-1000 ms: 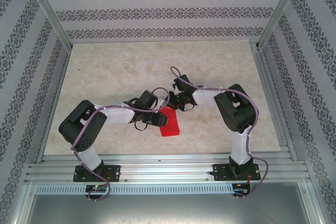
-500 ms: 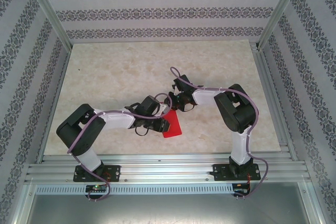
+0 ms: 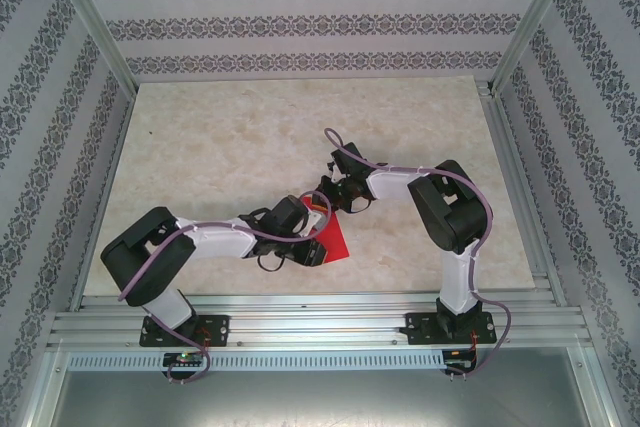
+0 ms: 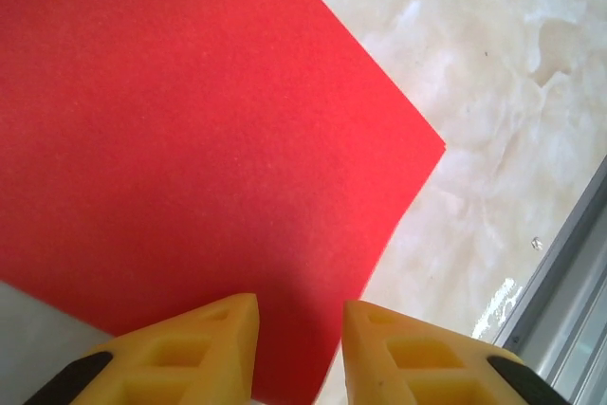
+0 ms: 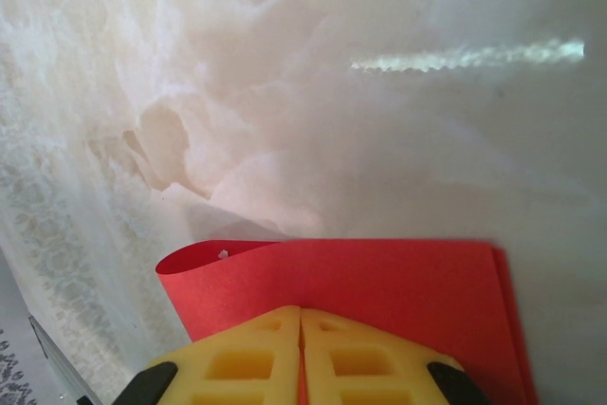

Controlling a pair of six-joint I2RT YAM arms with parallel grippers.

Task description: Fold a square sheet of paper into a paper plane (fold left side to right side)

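Square sheet of paper (image 3: pixel 338 239): red, folded over itself, lying low on the table (image 3: pixel 220 137) on the base side of the right gripper (image 5: pixel 302 329), with one part held in that gripper.
Right gripper state: fingertips pressed together and clamped on the sheet; red shows in the seam between them.
Left gripper (image 4: pixel 299 334): on the base side and to the left of the right gripper, over the sheet's near part. Its fingertips (image 4: pixel 220 334) stand apart, with red paper showing in the gap. Contact with the paper cannot be told.
Count: one sheet, with two layers visible at the right gripper; two grippers; two arms.
Edges: the upper layer curls up at one end beside the right gripper. One sharp corner points toward the aluminium rail (image 4: pixel 569 272), with bare table between.
Open room: wide bare table on the far side of the right gripper and to both sides.
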